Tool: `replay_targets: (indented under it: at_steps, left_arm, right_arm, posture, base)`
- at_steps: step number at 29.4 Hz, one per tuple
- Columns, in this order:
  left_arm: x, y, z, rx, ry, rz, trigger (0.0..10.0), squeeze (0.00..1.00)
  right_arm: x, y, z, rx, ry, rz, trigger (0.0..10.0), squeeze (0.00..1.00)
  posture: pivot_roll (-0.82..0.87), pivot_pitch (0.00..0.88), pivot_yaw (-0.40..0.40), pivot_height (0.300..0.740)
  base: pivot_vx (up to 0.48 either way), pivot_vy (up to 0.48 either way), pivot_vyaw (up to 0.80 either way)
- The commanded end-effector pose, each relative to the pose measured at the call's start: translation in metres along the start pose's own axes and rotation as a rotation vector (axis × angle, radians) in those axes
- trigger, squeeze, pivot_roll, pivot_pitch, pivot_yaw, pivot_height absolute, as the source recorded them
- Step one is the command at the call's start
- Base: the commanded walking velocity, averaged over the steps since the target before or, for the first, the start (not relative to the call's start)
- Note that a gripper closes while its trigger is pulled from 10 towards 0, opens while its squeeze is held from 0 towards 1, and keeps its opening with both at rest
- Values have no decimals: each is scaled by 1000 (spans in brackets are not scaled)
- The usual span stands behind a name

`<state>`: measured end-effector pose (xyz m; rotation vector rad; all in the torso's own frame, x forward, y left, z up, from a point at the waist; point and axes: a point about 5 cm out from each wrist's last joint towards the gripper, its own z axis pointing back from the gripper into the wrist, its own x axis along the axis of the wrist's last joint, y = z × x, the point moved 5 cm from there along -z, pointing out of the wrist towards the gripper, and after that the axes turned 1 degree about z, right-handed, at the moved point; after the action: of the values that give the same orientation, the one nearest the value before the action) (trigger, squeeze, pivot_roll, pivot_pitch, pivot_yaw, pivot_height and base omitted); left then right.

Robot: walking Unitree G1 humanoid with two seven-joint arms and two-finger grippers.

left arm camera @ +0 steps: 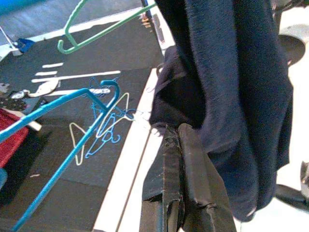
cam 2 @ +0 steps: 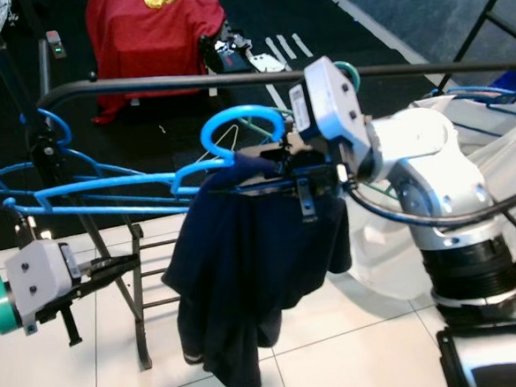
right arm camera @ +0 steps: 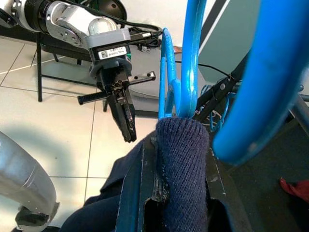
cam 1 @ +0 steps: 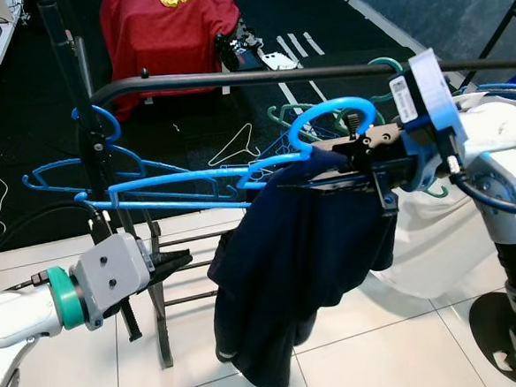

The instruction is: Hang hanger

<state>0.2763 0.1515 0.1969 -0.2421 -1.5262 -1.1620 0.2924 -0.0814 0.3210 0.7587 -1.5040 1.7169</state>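
Observation:
A blue hanger point(cam 1: 324, 118) carries a dark navy garment point(cam 1: 289, 262) that droops toward the floor. My right gripper point(cam 1: 332, 169) is shut on the hanger's neck and the cloth over it, with the knit fabric point(right arm camera: 182, 159) pressed between the fingers. The hook sits just below and in front of the black rail point(cam 1: 232, 77), apart from it. My left gripper point(cam 1: 176, 263) is low on the left beside the rack's legs, shut and holding nothing; its fingers point(left arm camera: 181, 183) point at the hanging garment.
Other blue hangers point(cam 1: 142, 188) hang at the rail's left end by the rack upright point(cam 1: 85, 126). A green hanger point(cam 1: 279, 117) hangs from the rail, and loose hangers point(cam 1: 237, 146) lie on the dark floor behind. A red garment point(cam 1: 171, 31) is at the back, white cloth point(cam 1: 431, 261) at the right.

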Motion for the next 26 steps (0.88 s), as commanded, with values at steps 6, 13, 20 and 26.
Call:
replay_targets:
  at_steps: [6, 13, 20, 26]
  left_arm:
    - [7, -17, -9, -49, -46, 54, 10000, 1000]
    - [17, -9, -12, -24, -90, 69, 10000, 1000]
    - [15, -19, -10, -59, -79, 84, 10000, 1000]
    - [12, -35, -21, -71, -90, 132, 3294, 0]
  right_arm:
    - [12, -3, 1, -8, -31, 52, 0, 0]
    - [19, -4, -2, 2, -51, 73, 0, 0]
    - [18, -5, -2, -4, -50, 80, 0, 0]
    - [17, -10, -2, -16, -47, 87, 0, 0]
  posture:
    - [-2, 69, 26, 740]
    - [8, 59, 27, 740]
    - [10, 56, 24, 740]
    - [2, 59, 16, 740]
  base:
    - [0, 0, 0]
    - [0, 0, 0]
    - [0, 0, 0]
    - [0, 0, 0]
